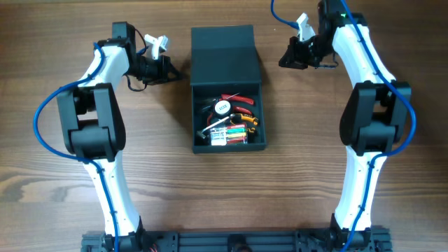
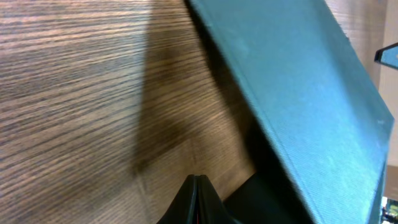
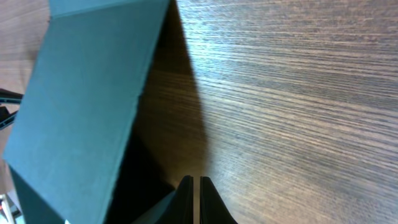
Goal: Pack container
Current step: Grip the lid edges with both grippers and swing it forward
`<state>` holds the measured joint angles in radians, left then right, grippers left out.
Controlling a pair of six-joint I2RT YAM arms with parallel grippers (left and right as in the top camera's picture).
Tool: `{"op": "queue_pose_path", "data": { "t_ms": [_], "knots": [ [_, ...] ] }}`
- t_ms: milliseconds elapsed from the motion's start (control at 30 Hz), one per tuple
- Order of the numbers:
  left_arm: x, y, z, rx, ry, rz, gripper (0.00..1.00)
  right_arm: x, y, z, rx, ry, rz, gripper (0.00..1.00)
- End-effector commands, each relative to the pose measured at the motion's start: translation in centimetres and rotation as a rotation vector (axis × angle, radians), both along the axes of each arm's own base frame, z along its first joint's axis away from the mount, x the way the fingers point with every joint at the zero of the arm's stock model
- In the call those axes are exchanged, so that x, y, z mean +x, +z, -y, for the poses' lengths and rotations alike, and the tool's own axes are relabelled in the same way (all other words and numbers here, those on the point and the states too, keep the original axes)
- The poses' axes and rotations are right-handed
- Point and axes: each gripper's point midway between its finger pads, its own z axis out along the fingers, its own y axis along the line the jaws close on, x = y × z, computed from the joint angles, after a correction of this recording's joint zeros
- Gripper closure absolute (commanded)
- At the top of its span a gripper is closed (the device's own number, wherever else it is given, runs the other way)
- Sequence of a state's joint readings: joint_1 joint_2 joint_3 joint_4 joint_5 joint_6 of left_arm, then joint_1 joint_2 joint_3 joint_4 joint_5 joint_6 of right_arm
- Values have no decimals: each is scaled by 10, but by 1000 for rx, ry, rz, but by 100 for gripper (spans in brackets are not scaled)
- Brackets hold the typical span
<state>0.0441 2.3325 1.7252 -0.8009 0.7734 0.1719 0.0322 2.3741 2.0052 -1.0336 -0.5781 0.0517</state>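
on the wooden table (image 1: 63, 217), open container (image 1: 224, 49) with hand tools (image 1: 227, 120), left fingers (image 2: 186, 208) and right fingers (image 3: 184, 200) clenched, empty

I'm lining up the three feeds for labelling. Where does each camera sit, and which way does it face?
Overhead: above the table, looking straight down on the open container and the tools in it; both arms, the left gripper and the right gripper show.
Left wrist: low over the wood, facing the container's teal outside; its own shut fingertips show at the bottom edge.
Right wrist: the same, from the opposite side.
Shared: both wrist views show the container and the table.
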Motion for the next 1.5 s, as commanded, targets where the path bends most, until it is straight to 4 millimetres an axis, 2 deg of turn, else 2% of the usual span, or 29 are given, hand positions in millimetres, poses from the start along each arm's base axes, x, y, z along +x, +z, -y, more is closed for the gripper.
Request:
{"op": "queue_pose_path", "data": {
  "t_ms": [0, 300, 600, 833, 1067, 1467],
  "knots": [
    [2, -11, 5, 1, 17, -26, 96, -2, -26, -3, 6, -5, -55, 96],
    [11, -12, 32, -10, 3, 11, 96, -8, -36, -19, 49, 22, -81, 96],
    [11, -12, 33, -11, 9, 4, 96, -18, -36, -61, 46, 108, -71, 96],
    [9, -13, 33, -11, 9, -8, 96, -24, -35, -75, 58, 139, -78, 96],
    [6, -6, 40, -73, 8, -31, 96, -30, -19, -94, 201, 205, -56, 96],
    [3, 1, 44, -107, 0, -38, 96, -31, -15, -98, 231, 229, -41, 96]
  ]
}}
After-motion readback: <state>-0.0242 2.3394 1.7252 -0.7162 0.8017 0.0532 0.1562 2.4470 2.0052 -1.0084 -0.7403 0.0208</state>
